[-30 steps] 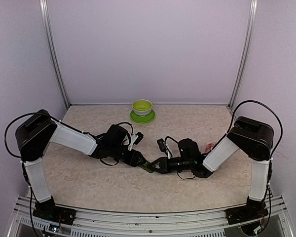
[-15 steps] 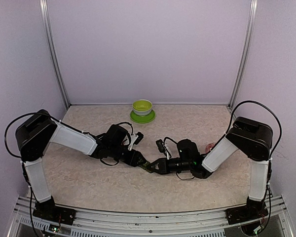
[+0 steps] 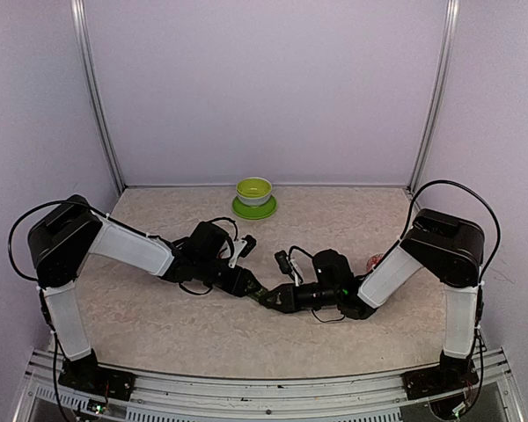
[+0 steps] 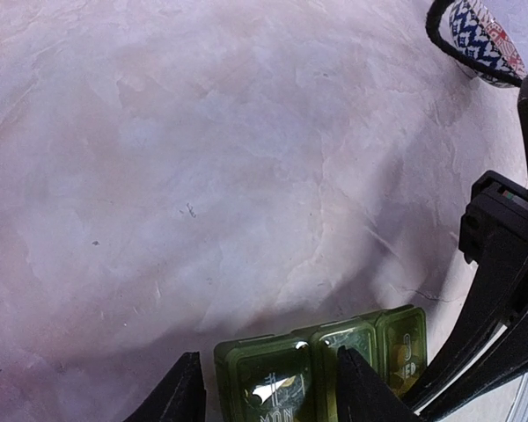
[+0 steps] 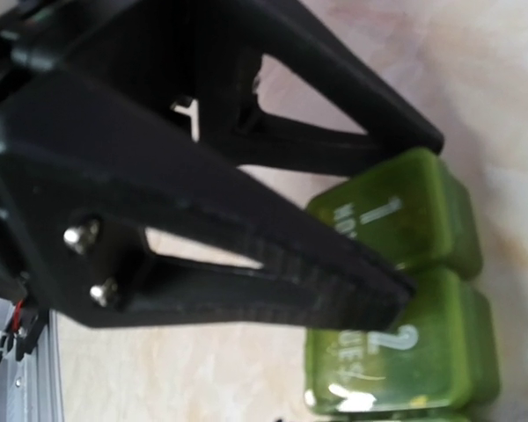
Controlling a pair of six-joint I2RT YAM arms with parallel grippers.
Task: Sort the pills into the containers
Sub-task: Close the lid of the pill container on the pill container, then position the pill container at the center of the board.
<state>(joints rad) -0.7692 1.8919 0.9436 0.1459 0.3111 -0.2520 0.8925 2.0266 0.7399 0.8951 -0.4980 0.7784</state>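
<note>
Three joined square compartments make up the small dark green plastic pill strip point(image 4: 403, 338). It lies on the pale marbled tabletop point(image 4: 202, 176) between the two arms, with every lid down as far as we can see. We find no pills in any view.

The left gripper point(image 4: 268, 360) straddles the end compartment, one black finger beside each side wall. We cannot tell whether it presses the walls or only brackets them. The right gripper point(image 5: 420, 221) has its fingers nearly closed. In its wrist view the tips sit over the strip, with the compartment marked 1 showing beside them, but we cannot confirm contact. A red, white and blue patterned bowl point(image 4: 480, 35) stands apart near the right arm, and a lime-green bowl on a saucer point(image 3: 253, 192) sits at the far edge.

We judge the step in hand to be opening a compartment, with the left gripper steadying and the right working the lid. The next move calls for one fingertip to catch the lid's lip and lift it without dragging the light strip, so the left hold must be firm.
</note>
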